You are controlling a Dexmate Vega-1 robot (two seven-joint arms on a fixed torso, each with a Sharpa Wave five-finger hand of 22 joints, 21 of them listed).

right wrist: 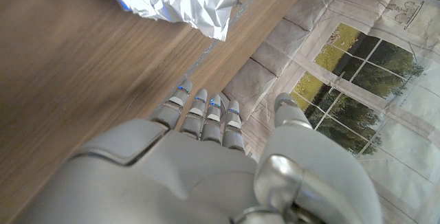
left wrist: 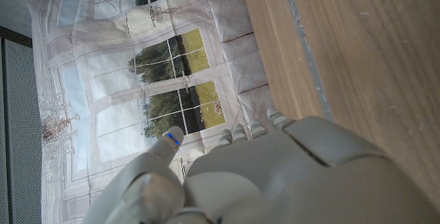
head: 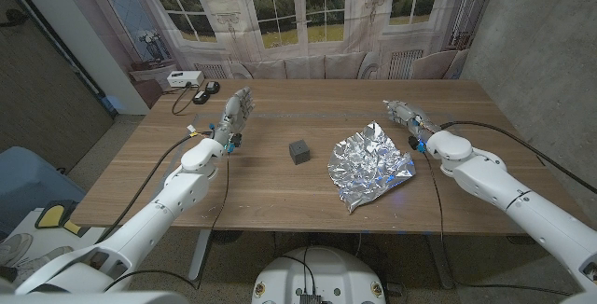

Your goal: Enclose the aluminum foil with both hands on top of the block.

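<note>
Head view: the left robot hand (head: 238, 110) stands over the surface (head: 280, 192) at 10 o'clock from the block (head: 299, 150), fingers extended, holding nothing. The right robot hand (head: 402, 115) is at 2 o'clock, likewise empty. The aluminum foil (head: 369, 164) lies crumpled just beside the block, at 3 o'clock.

Left wrist view: fingers (left wrist: 237, 133) straight, apart.

Right wrist view: fingers (right wrist: 206, 110) extended, near the foil's edge.

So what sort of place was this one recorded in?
Most likely an indoor lab or test room set up for robot trials, not a home. A printed backdrop of windows and curtains hangs behind the wooden table, bare grey walls flank it, and cabled equipment sits at the table's far corner.
</note>
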